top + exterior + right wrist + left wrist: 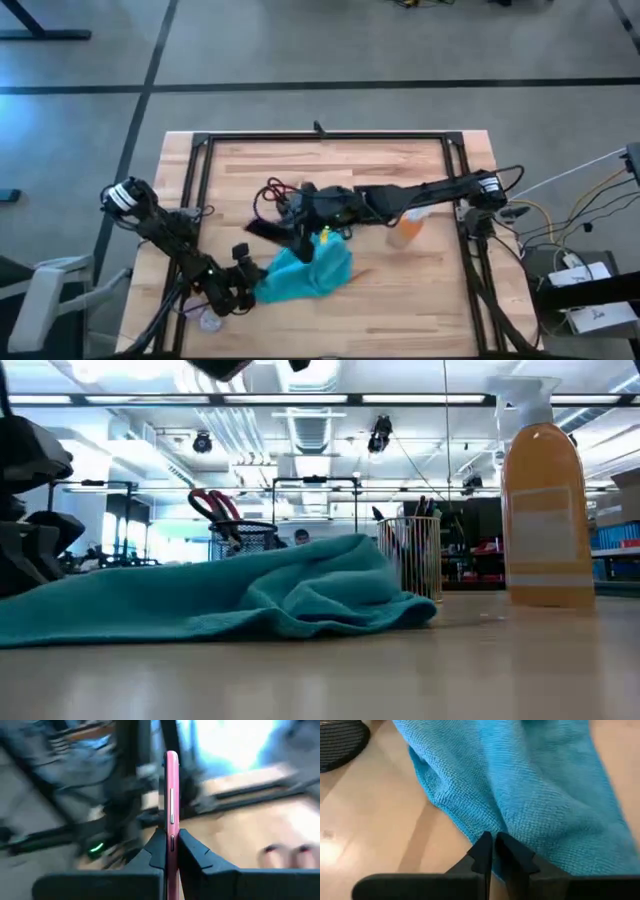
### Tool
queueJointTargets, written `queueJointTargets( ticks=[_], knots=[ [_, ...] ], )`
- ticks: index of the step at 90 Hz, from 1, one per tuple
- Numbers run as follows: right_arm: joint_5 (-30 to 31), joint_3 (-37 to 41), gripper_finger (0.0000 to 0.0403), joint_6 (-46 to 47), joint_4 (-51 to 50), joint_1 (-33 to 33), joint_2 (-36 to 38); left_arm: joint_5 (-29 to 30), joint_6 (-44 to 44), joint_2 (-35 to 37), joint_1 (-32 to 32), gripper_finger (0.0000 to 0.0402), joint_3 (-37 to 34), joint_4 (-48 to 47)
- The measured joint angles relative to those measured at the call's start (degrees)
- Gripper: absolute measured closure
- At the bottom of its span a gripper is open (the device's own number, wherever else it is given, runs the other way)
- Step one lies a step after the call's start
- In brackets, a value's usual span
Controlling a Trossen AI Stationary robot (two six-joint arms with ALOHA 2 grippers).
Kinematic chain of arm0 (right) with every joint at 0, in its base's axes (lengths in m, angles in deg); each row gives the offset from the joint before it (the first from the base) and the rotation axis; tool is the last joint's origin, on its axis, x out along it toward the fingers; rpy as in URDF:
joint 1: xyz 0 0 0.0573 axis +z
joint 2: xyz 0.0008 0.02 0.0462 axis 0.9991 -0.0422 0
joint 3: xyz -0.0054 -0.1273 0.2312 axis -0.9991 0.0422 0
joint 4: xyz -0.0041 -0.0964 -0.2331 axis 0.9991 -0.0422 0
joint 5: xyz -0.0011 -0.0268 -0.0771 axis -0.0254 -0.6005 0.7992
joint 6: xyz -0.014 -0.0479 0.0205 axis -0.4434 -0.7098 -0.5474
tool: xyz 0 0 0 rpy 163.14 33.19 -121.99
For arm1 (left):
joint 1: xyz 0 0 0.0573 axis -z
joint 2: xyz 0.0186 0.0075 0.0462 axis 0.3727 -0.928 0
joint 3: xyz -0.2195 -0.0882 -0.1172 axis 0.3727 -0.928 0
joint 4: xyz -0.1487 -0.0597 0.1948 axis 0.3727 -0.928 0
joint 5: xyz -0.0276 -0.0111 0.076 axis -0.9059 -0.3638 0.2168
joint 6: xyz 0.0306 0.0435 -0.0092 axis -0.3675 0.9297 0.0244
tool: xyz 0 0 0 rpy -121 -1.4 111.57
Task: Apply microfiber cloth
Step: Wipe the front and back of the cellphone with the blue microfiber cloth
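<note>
Low in the high view, just left of centre, the microfiber cloth (302, 273) lies bunched, its long axis slanting up to the right. Left gripper (243, 290) touches its left edge, fingers pressed together with no fabric visibly between them. Right gripper (303, 235), just above the cloth, pinches a thin pink phone (171, 815) edge-on.

Colour rundown: the cloth (303, 273) is bright turquoise-blue with a fine woven, nubby texture up close. The spray bottle (545, 510) is orange with a pale label and a whitish trigger top. The table (400, 170) is light wood with visible grain and a black frame around it. Both arms are dark, nearly black. The right gripper (171, 845) pinches a thin pink phone (171, 795).
</note>
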Motion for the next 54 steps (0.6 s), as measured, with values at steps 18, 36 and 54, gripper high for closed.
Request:
queueJointTargets(
  ticks=[18, 36, 54],
  knots=[
    [-8.1, 1.7, 0.0400, 2.0, -10.0, 0.8, -3.4, 0.4, 1.6, 0.4, 0.6, 0.0381, 0.5, -0.2],
    [-13.6, 3.4, 0.0400, 1.1, -9.6, 1.7, -10.7, -0.4, 4.5, 0.3, 0.6, 0.0381, 1.8, 0.2],
    [-19.0, 3.4, 0.0400, 1.1, -5.4, 1.4, -14.2, 0.1, 5.0, 0.4, 0.6, 0.0381, 2.0, 0.3]
  ],
)
